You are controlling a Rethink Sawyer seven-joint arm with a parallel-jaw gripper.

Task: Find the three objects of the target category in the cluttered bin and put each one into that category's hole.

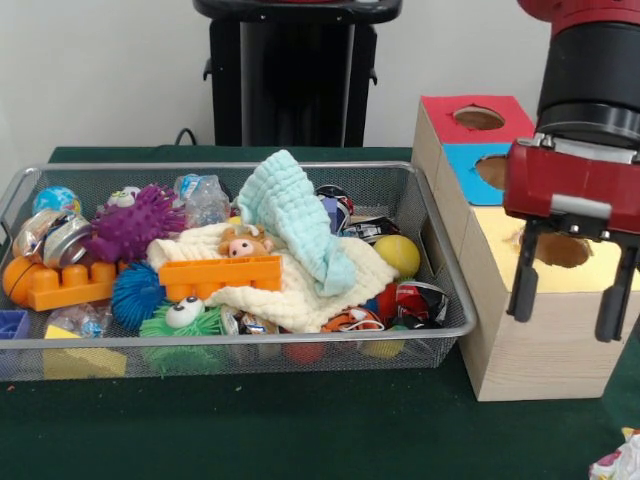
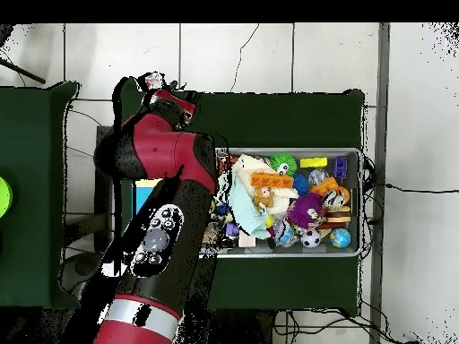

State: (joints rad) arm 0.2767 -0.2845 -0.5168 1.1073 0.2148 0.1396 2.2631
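While in front of box: gripper (image 1: 572,283) spread, holding nothing
Behind gripper: gold-topped box hole (image 1: 562,250)
Beside gripper, picture-left: cluttered bin (image 1: 445,262), full
Lower right: printed wrapper (image 1: 620,462) on tabletop (image 1: 300,430)

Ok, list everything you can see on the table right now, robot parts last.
wire basket: one, silver mesh, on green table
cloths: two, mint over cream, basket middle
orange bricks: two, middle and left
spiky balls: purple, blue, green with eyes
yellow ball: one, basket right
boxes: red, blue, yellow-topped wood, holes on top
printed wrapper: one, bottom-right corner
gripper: red, jaws open, empty, in front of yellow-topped box
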